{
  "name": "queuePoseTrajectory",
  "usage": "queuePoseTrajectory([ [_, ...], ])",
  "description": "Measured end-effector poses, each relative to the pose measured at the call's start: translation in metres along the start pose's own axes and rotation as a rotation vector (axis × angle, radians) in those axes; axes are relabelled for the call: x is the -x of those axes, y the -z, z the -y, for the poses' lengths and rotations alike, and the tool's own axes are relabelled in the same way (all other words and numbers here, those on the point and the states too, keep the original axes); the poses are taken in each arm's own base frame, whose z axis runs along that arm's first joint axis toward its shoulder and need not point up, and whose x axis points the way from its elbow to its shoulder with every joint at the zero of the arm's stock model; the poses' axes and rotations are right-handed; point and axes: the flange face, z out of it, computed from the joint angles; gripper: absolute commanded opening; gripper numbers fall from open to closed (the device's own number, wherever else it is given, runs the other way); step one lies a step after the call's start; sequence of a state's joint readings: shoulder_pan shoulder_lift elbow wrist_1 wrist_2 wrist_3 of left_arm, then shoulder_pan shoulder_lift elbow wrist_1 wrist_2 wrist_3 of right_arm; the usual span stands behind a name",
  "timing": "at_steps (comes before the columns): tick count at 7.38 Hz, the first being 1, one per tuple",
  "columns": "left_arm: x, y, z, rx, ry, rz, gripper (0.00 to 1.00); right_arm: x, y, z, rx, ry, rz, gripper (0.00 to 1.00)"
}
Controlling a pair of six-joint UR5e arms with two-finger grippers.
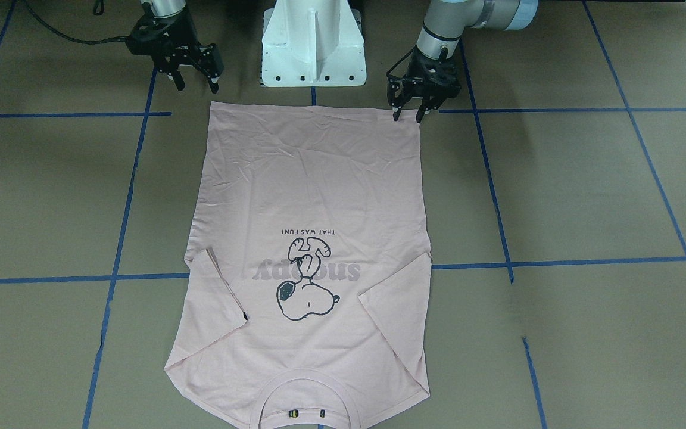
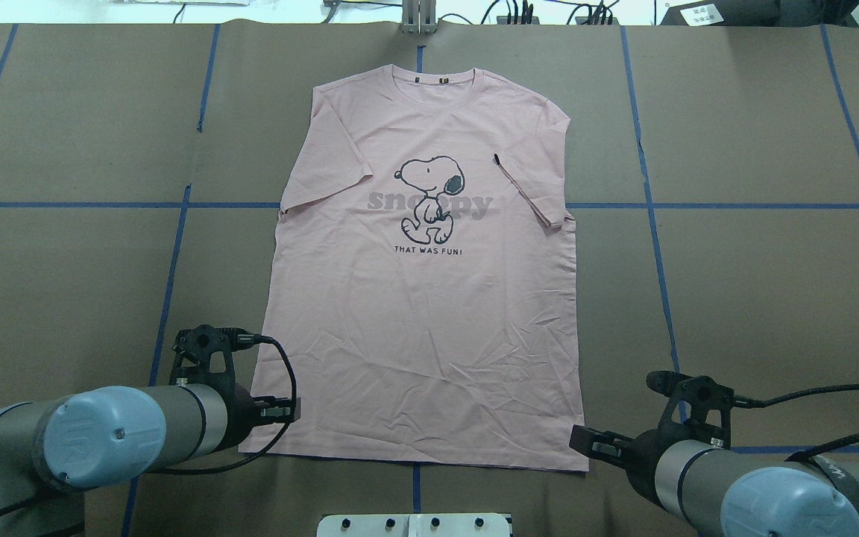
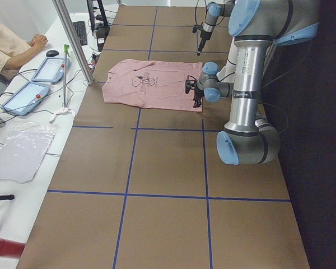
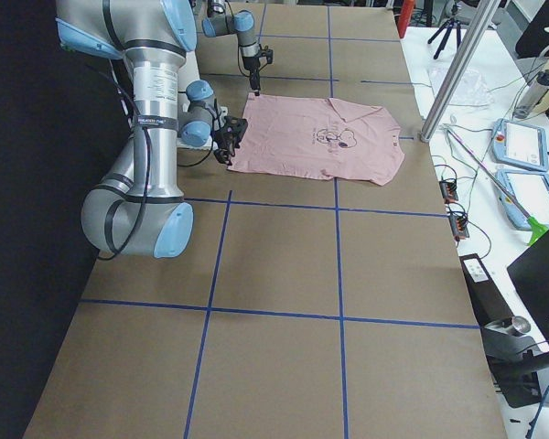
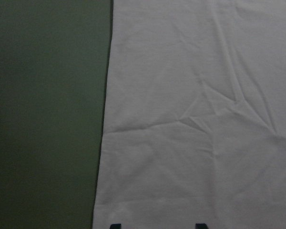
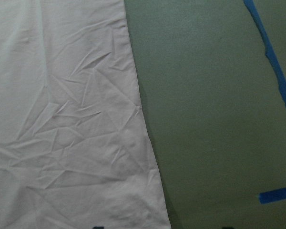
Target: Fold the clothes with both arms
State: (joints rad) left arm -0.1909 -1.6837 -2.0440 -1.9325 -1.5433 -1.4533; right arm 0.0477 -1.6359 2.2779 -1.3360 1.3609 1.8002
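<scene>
The pale pink T-shirt (image 2: 429,298) is lying flat and print-up in the middle of the table (image 2: 772,298), its collar pointing away from the robot and its hem (image 2: 414,456) running along the robot's side. A dark-outlined cartoon dog print (image 2: 433,198) is walking across the chest over the grey word "snoopy" (image 2: 385,203), and beneath it a small dark line is reading "THAT WAS FUN!" (image 2: 428,251). Both sleeves (image 2: 530,190) are lying turned in over the body of the shirt. The neck label (image 2: 429,77) is showing two small dark tabs, too small to read. The left gripper (image 1: 408,114) is hanging at the hem corner on the robot's left with its jaws spread; its wrist view is showing both tips over the cloth, though whether they are touching it cannot be told. The right gripper (image 1: 197,85) is hovering just off the other hem corner, jaws likewise spread and holding nothing, the shirt's side edge running between its tips in the wrist view. Blue tape lines (image 2: 698,205) are dividing the brown table into squares, and the white pedestal (image 1: 313,44) is standing between the arms.
</scene>
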Motion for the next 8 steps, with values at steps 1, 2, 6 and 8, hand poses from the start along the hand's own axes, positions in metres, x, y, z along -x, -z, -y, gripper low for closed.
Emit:
queuePoseTrajectory([
  [1, 0.006, -0.004, -0.008, 0.012, -0.007, 0.015, 0.59, 0.0, 0.0, 0.0, 0.0, 0.0, 0.0, 0.87],
  [2, 0.011, -0.008, -0.016, 0.024, -0.015, 0.028, 0.45, 0.0, 0.0, -0.001, 0.0, 0.001, 0.0, 0.87],
  [6, 0.013, -0.012, -0.027, 0.044, -0.024, 0.037, 0.1, 0.0, -0.001, -0.005, -0.006, 0.006, 0.001, 0.87],
  [8, 0.013, -0.012, -0.028, 0.044, -0.024, 0.035, 0.0, 0.0, -0.002, -0.007, -0.006, 0.008, 0.0, 0.87],
])
